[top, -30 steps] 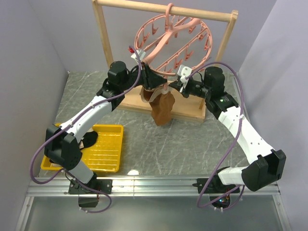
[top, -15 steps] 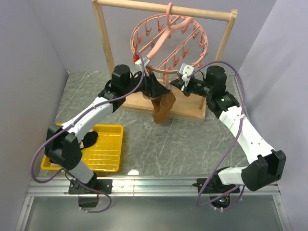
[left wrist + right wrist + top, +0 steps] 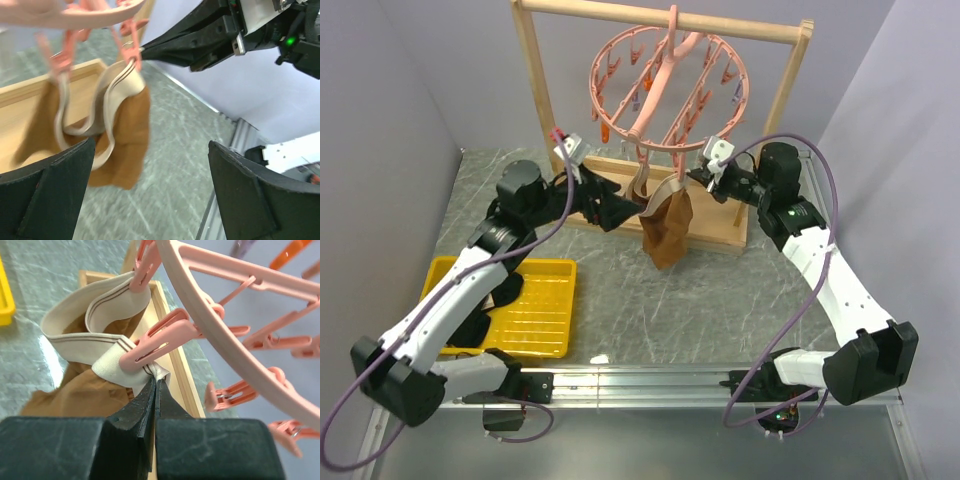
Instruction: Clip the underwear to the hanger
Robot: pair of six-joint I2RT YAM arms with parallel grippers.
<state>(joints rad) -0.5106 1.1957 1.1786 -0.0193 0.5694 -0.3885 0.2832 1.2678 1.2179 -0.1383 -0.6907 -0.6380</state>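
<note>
The salmon-pink hanger [image 3: 665, 85] hangs by its hook from the wooden rack's top bar. The brown underwear [image 3: 667, 228] dangles below the ring, its beige waistband [image 3: 100, 315] held by two pink clips [image 3: 160, 340]. My right gripper [image 3: 156, 382] is shut on the waistband's edge just under one clip; from above it sits at the garment's right [image 3: 695, 175]. My left gripper [image 3: 620, 210] stands open left of the underwear, touching nothing. In the left wrist view its fingers [image 3: 45, 195] frame the hanging underwear [image 3: 125, 135] from a distance.
The wooden rack [image 3: 535, 90] stands at the back on a flat base [image 3: 720, 235]. A yellow tray [image 3: 545, 310] at the near left holds a black garment [image 3: 505, 295]. Grey walls close in both sides of the marble-patterned table.
My left gripper opened wide and drew back to the left, away from the ring. The hanger swung back up and the underwear now hangs lower from the clips. The right gripper stayed shut.
</note>
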